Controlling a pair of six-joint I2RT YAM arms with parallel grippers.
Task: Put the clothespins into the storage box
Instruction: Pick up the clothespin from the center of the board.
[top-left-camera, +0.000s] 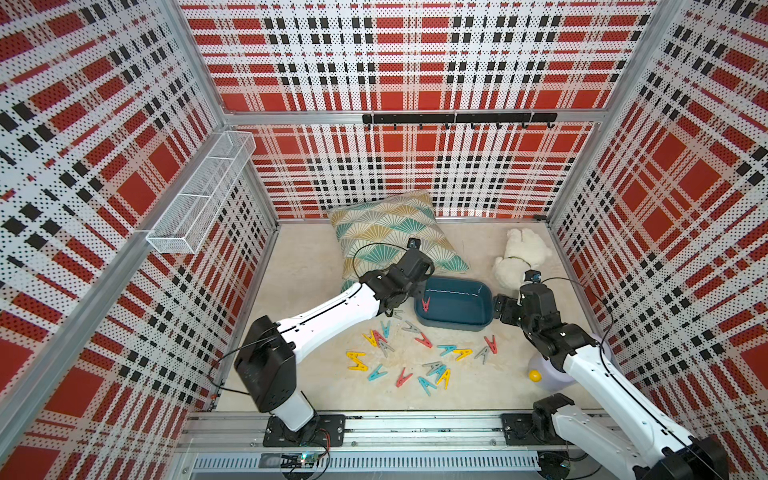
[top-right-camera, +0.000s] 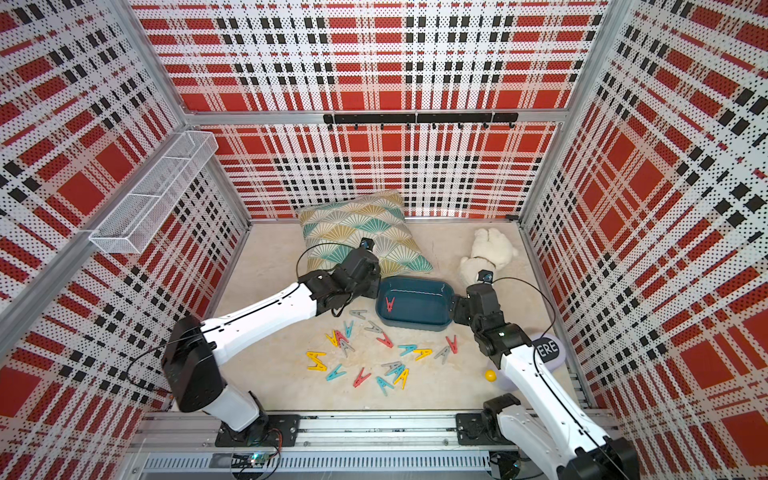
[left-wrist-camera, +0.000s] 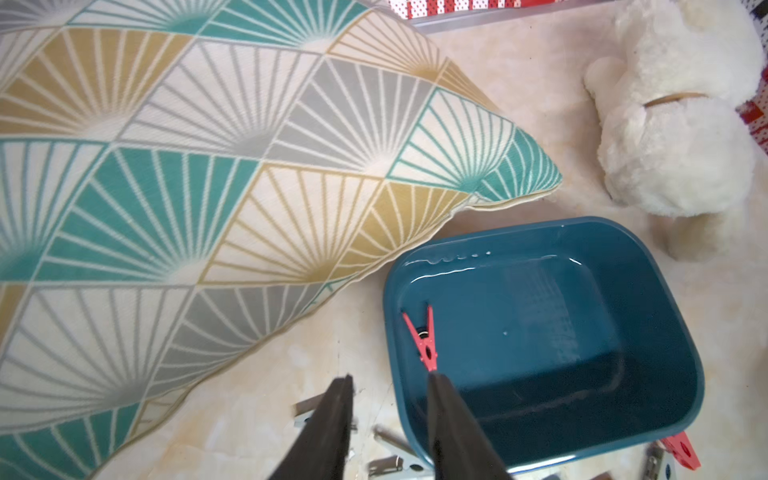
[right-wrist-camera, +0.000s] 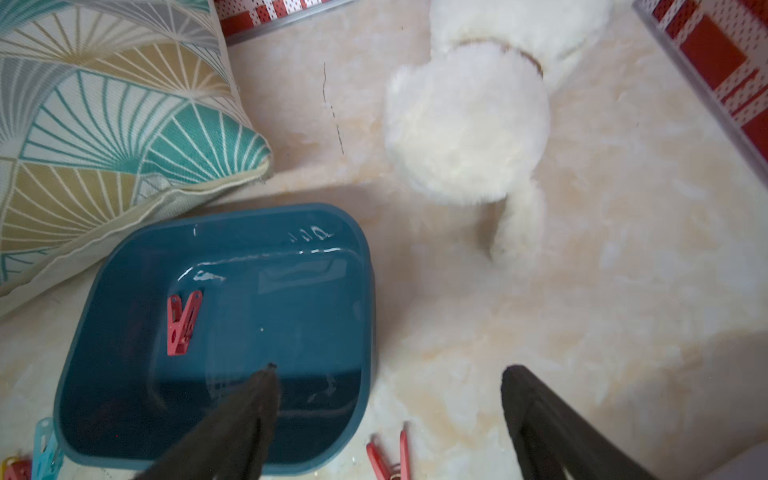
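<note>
My two top views hang high above the near edge of the tabletop (top-left-camera: 299, 266), side by side, looking down and toward its far edge. From well away, both take in the whole tabletop and the plaid walls (top-left-camera: 415, 166) around it. My left wrist view rides close behind my left jaws and looks past them at the storage box (left-wrist-camera: 540, 239), the pillow (left-wrist-camera: 208, 166) and the plush toy (left-wrist-camera: 673, 166). My right wrist view looks past my right jaws from the storage box's opposite end. Both wrist views share, near at hand, the storage box, the red clothespin (left-wrist-camera: 426, 345) inside it, the pillow's corner and the plush toy.
</note>
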